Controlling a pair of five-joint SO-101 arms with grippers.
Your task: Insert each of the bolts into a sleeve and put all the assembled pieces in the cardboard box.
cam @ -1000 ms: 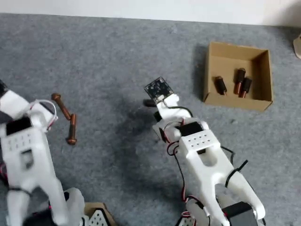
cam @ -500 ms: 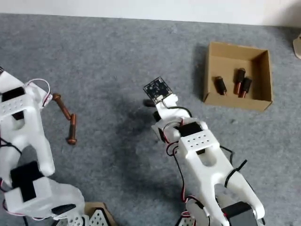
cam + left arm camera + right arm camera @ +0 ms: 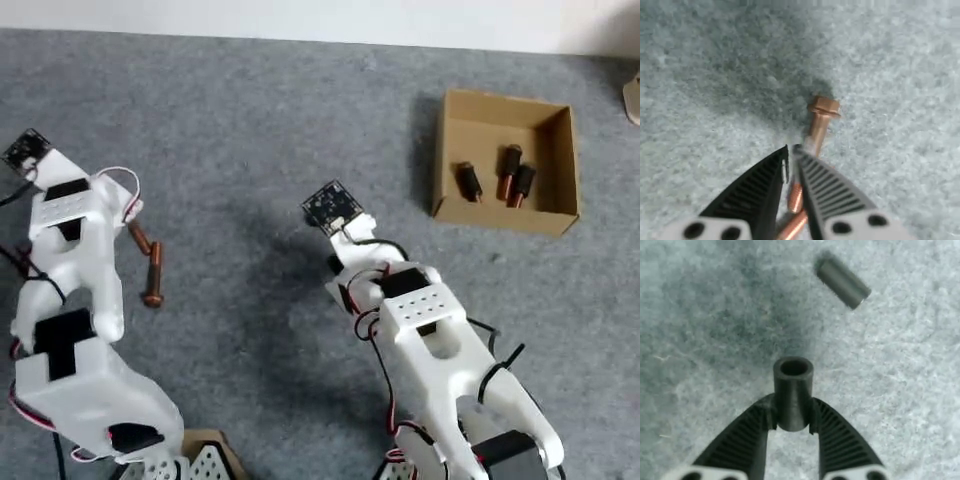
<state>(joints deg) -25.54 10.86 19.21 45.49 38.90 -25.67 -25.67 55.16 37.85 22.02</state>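
Two copper bolts lie on the grey carpet at the left: one (image 3: 153,275) in full sight, the other (image 3: 140,240) partly under my left arm (image 3: 70,230). My left gripper (image 3: 792,150) is shut just above the carpet, its tips beside the hex-headed bolt (image 3: 823,107); a second bolt's shaft (image 3: 795,197) shows beneath the fingers. My right gripper (image 3: 792,412) is shut on a dark sleeve (image 3: 792,385), bore facing the camera. Another sleeve (image 3: 842,282) lies loose on the carpet beyond it. The cardboard box (image 3: 500,215) at the right holds three assembled pieces (image 3: 510,172).
My right arm (image 3: 420,310) stretches up the middle of the carpet, its wrist board (image 3: 333,207) left of the box. A pale wall strip (image 3: 320,20) bounds the far edge. A tan object (image 3: 632,100) pokes in at the right border.
My left arm has swung forward and toward the middle, coming down over the two bolts. My right arm has shifted only slightly, still with the sleeve.
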